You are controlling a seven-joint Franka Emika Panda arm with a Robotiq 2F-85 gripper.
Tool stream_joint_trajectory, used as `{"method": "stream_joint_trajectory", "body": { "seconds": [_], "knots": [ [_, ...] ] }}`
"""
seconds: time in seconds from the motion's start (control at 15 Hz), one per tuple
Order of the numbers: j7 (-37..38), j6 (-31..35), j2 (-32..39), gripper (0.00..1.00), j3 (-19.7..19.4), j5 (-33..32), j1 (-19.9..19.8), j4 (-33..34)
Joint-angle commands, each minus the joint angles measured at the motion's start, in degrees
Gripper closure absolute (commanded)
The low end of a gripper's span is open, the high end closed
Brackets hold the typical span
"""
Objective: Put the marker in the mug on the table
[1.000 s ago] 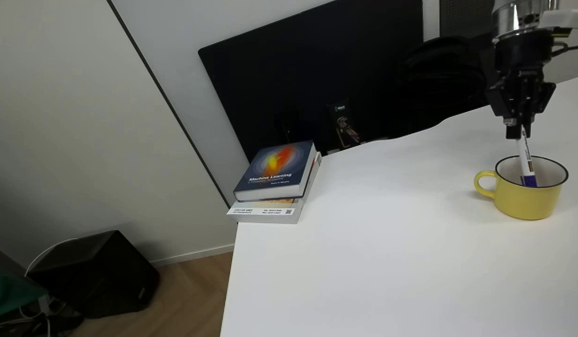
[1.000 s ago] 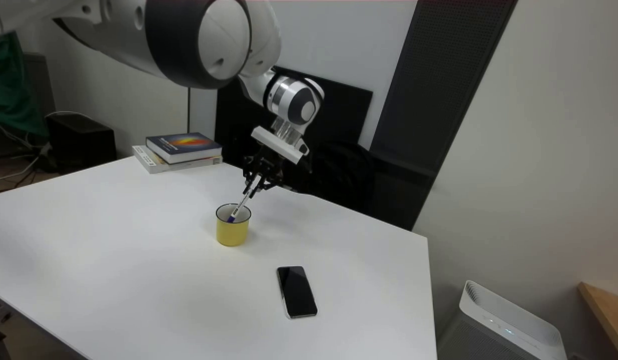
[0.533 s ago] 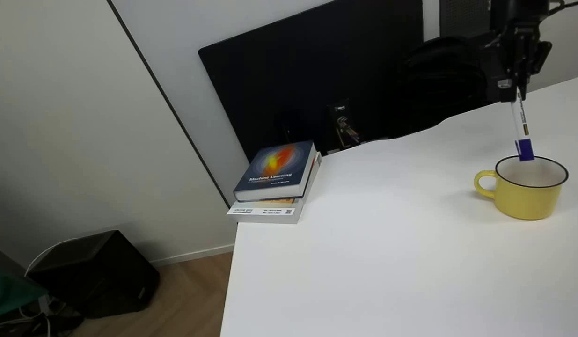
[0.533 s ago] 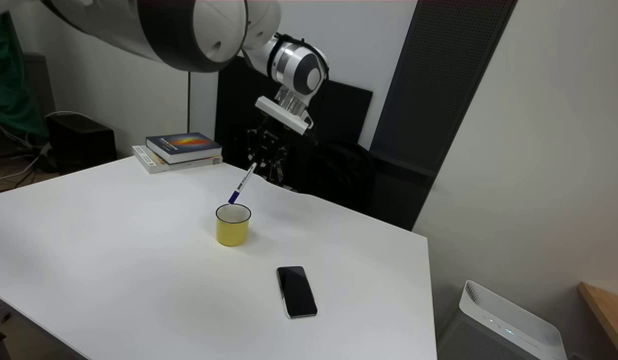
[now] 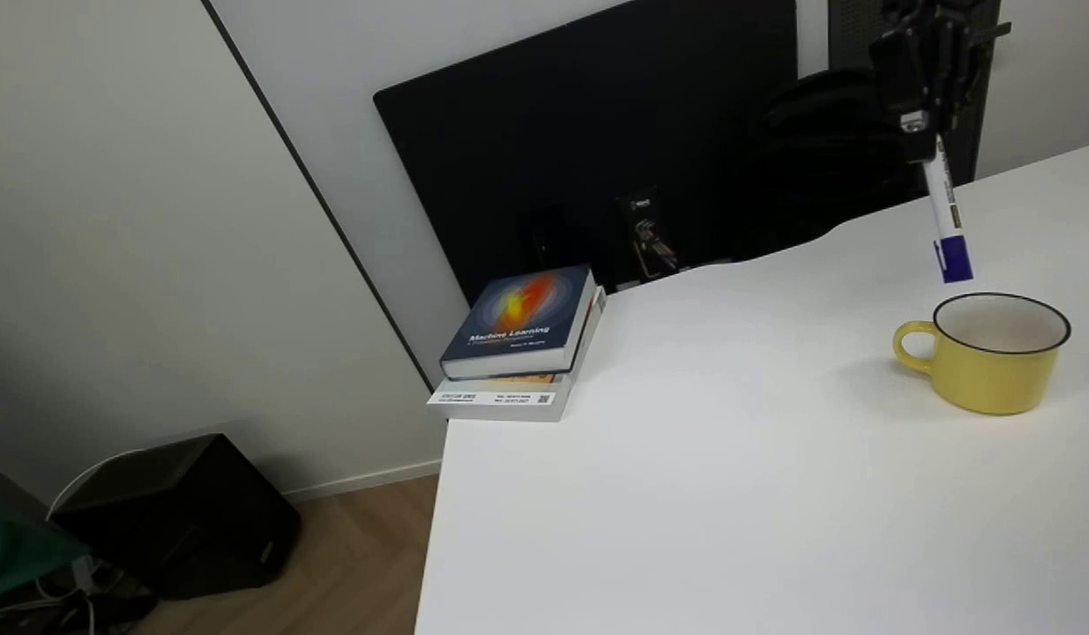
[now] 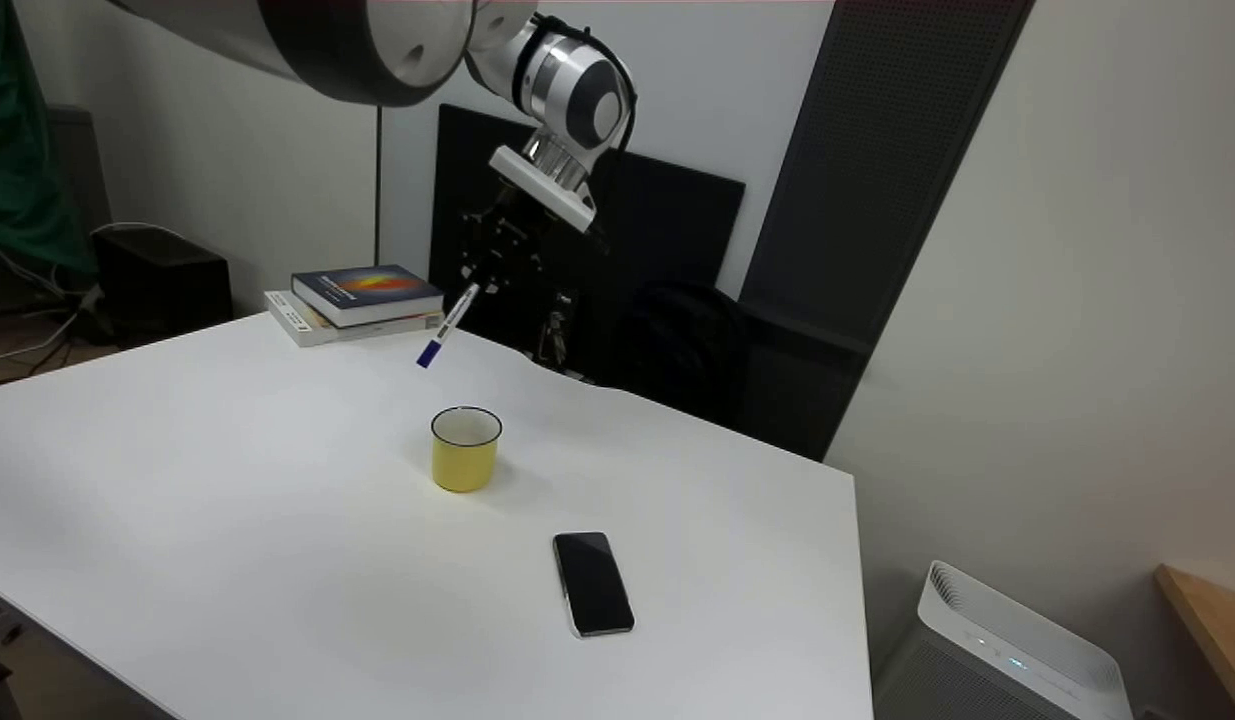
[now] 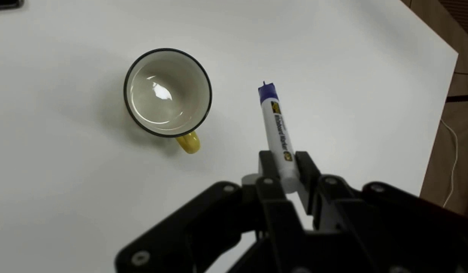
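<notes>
A white marker with a blue-purple cap shows in both exterior views (image 5: 948, 207) (image 6: 447, 325) and in the wrist view (image 7: 277, 125). My gripper (image 7: 285, 159) is shut on the marker's plain end, and the cap points down at a slant. A yellow mug with a dark rim stands upright on the white table in both exterior views (image 5: 994, 379) (image 6: 463, 465). In the wrist view the mug (image 7: 168, 110) is seen from above with nothing inside. The marker hangs above the table, beside the mug on its handle side, apart from it.
A black phone (image 6: 593, 583) lies on the table (image 6: 277, 560) near the mug. Stacked books (image 5: 518, 322) sit at a table corner. A black monitor (image 5: 597, 150) and a dark bag (image 5: 826, 141) are behind the table's back edge. An air purifier (image 6: 1017, 640) stands beyond the table.
One second ago the marker's cap end was inside the mug. The gripper has lifted the marker out and carried it up and sideways, toward the books' side. The mug has not moved.
</notes>
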Motion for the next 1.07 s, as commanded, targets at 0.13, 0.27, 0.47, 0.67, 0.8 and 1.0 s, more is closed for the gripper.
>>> {"method": "stream_joint_trajectory", "body": {
  "seconds": [0.13,0.27,0.47,0.67,0.8,1.0],
  "knots": [
    [-4.01,0.21,-2.99,0.96,3.06,0.31,2.36,-7.5],
    [-5.67,0.89,-3.81,0.96,4.11,0.08,3.22,-10.33],
    [-8.79,2.67,-5.23,0.96,5.45,-0.07,4.11,-15.0],
    [-10.84,5.03,-5.96,0.96,6.0,-0.36,4.75,-19.75],
    [-12.2,8.06,-6.58,0.96,5.48,-0.72,5.57,-23.32],
    [-13.93,11.77,-7.86,0.96,5.8,-0.75,5.86,-28.81]
  ]
}}
